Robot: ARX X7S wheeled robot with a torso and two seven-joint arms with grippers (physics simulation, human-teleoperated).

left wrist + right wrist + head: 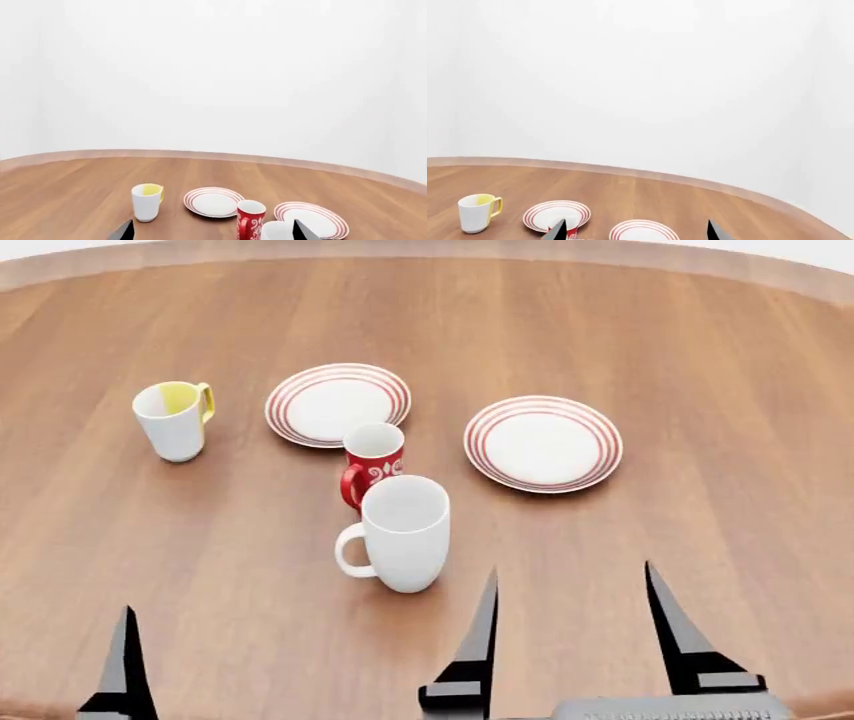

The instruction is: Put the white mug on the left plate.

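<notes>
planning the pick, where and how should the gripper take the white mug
Grip the white mug across its body near the rim, coming from the near right side with the right gripper. It stands upright, its handle points left, and the red mug crowds its far side, so the right wall is free.

White mug [404, 530] plain; left plate [336, 404] red-ringed.

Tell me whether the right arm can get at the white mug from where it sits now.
Probably yes. The right pincer is open and empty, just short of the white mug, with bare table between them. The red mug crowds the far side, and the handle faces away.
</notes>
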